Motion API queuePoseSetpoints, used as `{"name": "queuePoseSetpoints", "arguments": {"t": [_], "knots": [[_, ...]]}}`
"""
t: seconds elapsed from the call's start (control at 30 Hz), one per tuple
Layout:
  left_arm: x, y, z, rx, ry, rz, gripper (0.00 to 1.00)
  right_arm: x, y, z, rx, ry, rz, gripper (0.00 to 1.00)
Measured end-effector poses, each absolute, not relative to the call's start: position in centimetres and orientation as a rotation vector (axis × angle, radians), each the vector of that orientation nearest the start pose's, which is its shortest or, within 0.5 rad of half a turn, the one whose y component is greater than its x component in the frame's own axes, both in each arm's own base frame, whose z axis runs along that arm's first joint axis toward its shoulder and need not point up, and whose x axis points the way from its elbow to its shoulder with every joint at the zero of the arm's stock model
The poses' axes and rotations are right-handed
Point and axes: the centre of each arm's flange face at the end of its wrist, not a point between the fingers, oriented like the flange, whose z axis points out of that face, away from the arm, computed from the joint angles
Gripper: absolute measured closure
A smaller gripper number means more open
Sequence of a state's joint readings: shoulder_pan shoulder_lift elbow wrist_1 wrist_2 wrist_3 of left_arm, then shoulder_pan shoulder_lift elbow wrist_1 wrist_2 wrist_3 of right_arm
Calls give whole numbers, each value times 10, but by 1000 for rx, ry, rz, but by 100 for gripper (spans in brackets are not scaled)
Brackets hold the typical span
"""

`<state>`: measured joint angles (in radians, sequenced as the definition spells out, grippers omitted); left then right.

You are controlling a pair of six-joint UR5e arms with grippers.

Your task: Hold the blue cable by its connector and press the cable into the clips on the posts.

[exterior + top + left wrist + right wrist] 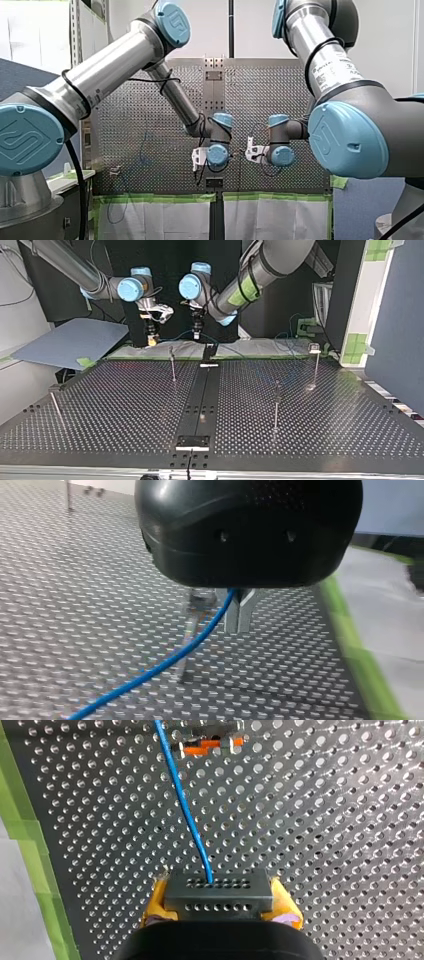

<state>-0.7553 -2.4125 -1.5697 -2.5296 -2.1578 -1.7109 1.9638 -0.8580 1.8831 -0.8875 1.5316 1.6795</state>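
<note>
In the right wrist view my right gripper [218,909] is shut with its yellow pads [156,906] on the dark grey connector [217,890]. The blue cable [185,805] leaves the connector and runs ahead to a post clip with an orange part [205,745]. My left gripper [239,626] has its metal fingers shut on the blue cable [165,662], which trails away over the table; a thin post [191,630] stands just behind it. At the top view's far edge my right gripper [151,338] and my left gripper [197,333] hang side by side above the table.
Thin posts stand on the perforated table [125,405]: one near the far edge [172,362], one at the left [55,405], two at the right [276,405] [315,365]. A black rail [202,395] runs down the middle. Green tape [350,645] and white cloth border the far edge.
</note>
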Motion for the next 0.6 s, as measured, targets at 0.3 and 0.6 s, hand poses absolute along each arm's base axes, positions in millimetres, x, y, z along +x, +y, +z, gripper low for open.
{"name": "queuePoseSetpoints", "arguments": {"t": [0.3, 0.6], "knots": [[413, -500, 29, 118, 1763, -139, 100, 329, -483, 36, 1599, -1156, 1501, 100], [427, -523, 29, 103, 1751, -214, 100, 313, -495, 33, 1599, -1156, 1520, 100]]}}
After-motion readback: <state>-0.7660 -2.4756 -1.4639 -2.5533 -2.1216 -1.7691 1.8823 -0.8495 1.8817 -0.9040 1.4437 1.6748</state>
